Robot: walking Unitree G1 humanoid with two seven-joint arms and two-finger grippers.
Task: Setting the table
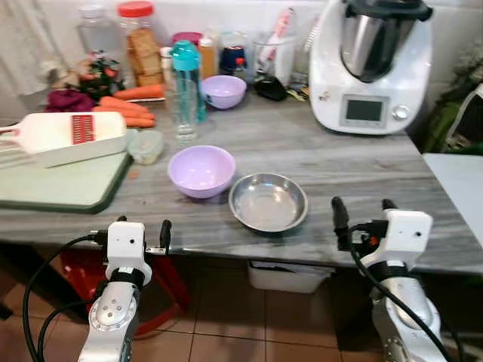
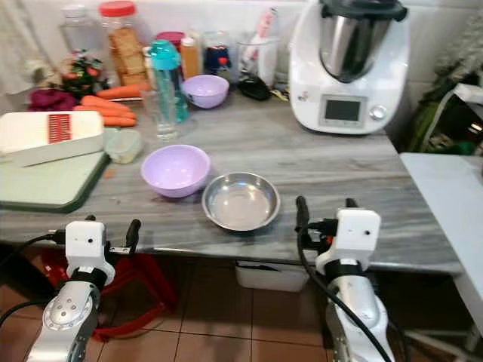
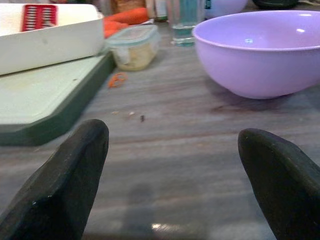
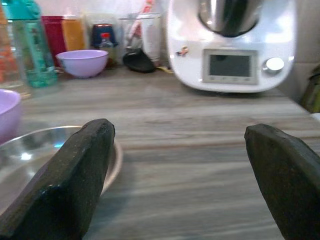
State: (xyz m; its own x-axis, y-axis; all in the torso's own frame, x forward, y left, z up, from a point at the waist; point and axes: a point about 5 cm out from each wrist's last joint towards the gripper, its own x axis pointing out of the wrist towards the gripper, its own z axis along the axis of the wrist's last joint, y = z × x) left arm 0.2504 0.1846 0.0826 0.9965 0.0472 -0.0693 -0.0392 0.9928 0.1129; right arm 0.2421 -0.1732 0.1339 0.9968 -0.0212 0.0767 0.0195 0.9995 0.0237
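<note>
Far left on the grey wood-grain counter (image 1: 355, 158): a green cutting board (image 1: 53, 185) with a white slicer (image 1: 64, 137) lying across its back edge, red blade panel up. Behind these, carrots (image 1: 128, 105) and a dark purple vegetable (image 1: 69, 99), then jars (image 1: 139, 41) along the wall.

At the near edge, the left gripper (image 1: 143, 230), held level just short of the counter's front and holding nothing. Fingers (image 3: 60, 185) spread wide in the left wrist view (bare counter between them), pointing toward the cutting board's corner and the large purple bowl (image 1: 201, 170).

Just right of the slicer, a small lidded container (image 1: 146, 145). Behind it, a clear glass (image 1: 183, 113) and a teal water bottle (image 1: 186, 75) standing upright, close together. Farther back, a small purple bowl (image 1: 223, 91) near the jars and a clear holder of utensils (image 1: 273, 53).

Middle of the counter: the large purple bowl, upright and empty, with a shallow steel bowl (image 1: 269, 201) just beside it on the right, nearer the front edge; rims very close, contact not certain.

Right again, a white kitchen machine (image 1: 370, 64) with a steel jug and a small screen, at the back of the counter.

In front of it at the near edge, the right gripper (image 1: 362, 211), also level, fingers (image 4: 75, 175) wide apart and gripping nothing (steel bowl's rim just past one finger in the right wrist view).

Far right, a white surface (image 1: 460, 181) beside the counter. Below, tiled floor (image 1: 249, 324), a red stool (image 1: 151, 279) and a white bin (image 1: 290, 275) under the counter.
</note>
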